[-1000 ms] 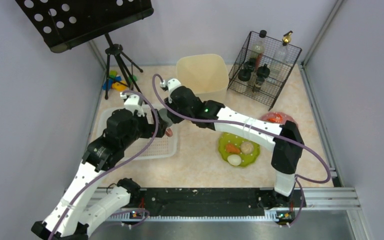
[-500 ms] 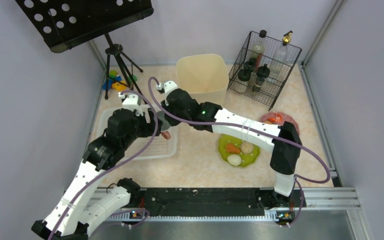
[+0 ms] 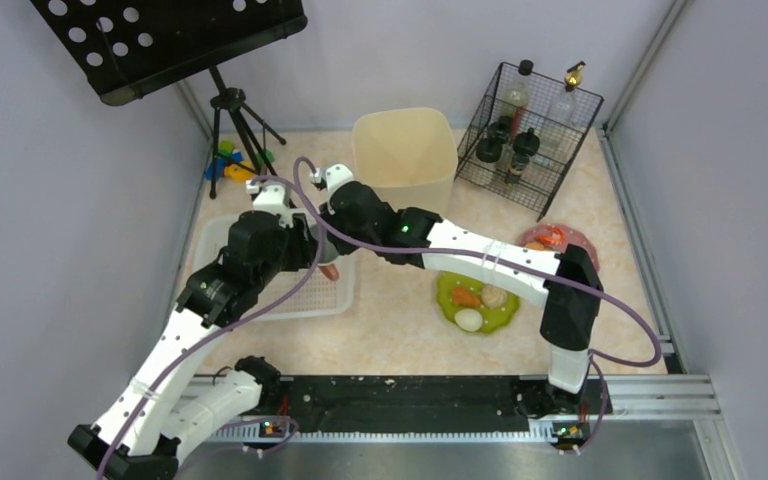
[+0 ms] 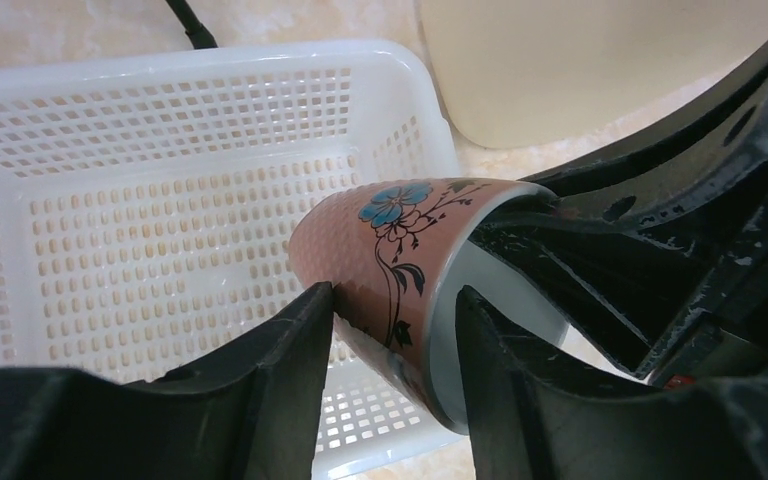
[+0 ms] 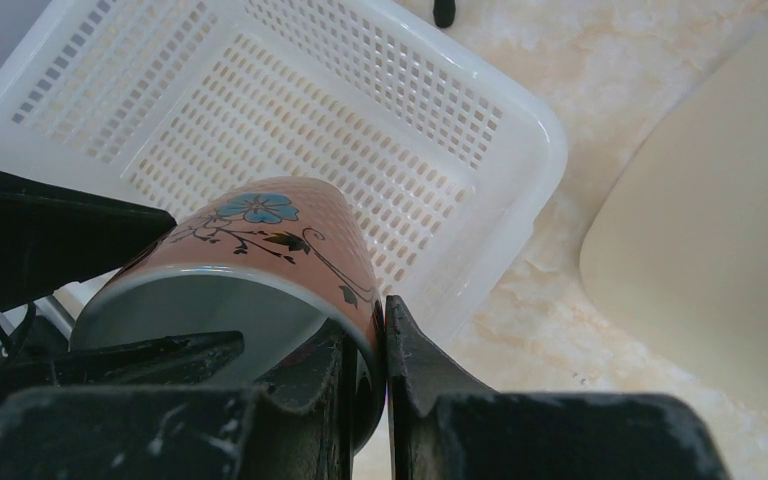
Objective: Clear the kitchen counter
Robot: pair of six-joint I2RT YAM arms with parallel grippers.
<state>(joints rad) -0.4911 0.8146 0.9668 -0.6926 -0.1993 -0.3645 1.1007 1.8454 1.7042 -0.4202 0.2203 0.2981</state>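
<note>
A pink cup (image 4: 390, 250) with a blue flower hangs on its side over the right end of the white perforated basket (image 4: 160, 150). My right gripper (image 5: 370, 320) is shut on the cup's (image 5: 260, 240) rim wall, one finger inside and one outside. My left gripper (image 4: 395, 300) brackets the same cup from the other side, with one finger against its side wall and the other at its rim. From above, only a sliver of the cup (image 3: 332, 270) shows between the two wrists, above the kitchen counter (image 3: 400, 330).
A beige bin (image 3: 405, 150) stands behind the basket (image 3: 260, 300), beside a wire rack of bottles (image 3: 530, 130). A green plate with food (image 3: 480, 300) and a red plate (image 3: 555, 237) lie at right. A black tripod stand (image 3: 230, 110) and small toys (image 3: 230, 160) sit at back left.
The left gripper's jaws have closed in from wide open onto the cup. The right wrist has shifted slightly to the left and the left wrist slightly to the right over the basket.
</note>
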